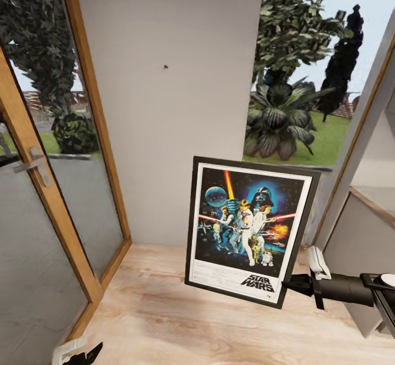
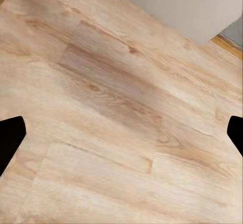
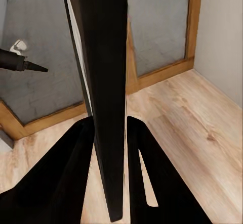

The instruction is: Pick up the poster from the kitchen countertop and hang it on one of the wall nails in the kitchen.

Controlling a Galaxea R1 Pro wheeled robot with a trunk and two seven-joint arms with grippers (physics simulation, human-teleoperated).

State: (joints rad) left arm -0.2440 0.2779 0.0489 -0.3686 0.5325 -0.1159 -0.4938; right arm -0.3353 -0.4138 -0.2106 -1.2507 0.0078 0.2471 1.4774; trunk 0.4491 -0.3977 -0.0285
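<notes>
The Star Wars poster (image 1: 249, 228) hangs upright in the air, tilted slightly, in front of the pale grey wall. My right gripper (image 1: 291, 285) is shut on its lower right frame edge. In the right wrist view the poster (image 3: 109, 82) is edge-on, with a black finger (image 3: 71, 173) pressed on each side. One tiny dark wall nail (image 1: 165, 67) sits high on the wall, up and to the left of the poster and well apart from it. My left gripper (image 2: 123, 135) hangs low over the wooden floor, open and holding nothing. The kitchen countertop is partly in view at the right edge.
A glass door in a wooden frame with a metal handle (image 1: 35, 162) stands at the left. A window onto garden plants (image 1: 285, 118) lies right of the wall. A pale slanted panel (image 1: 362, 244) closes in the right side. Light wooden floor (image 1: 192, 321) runs below.
</notes>
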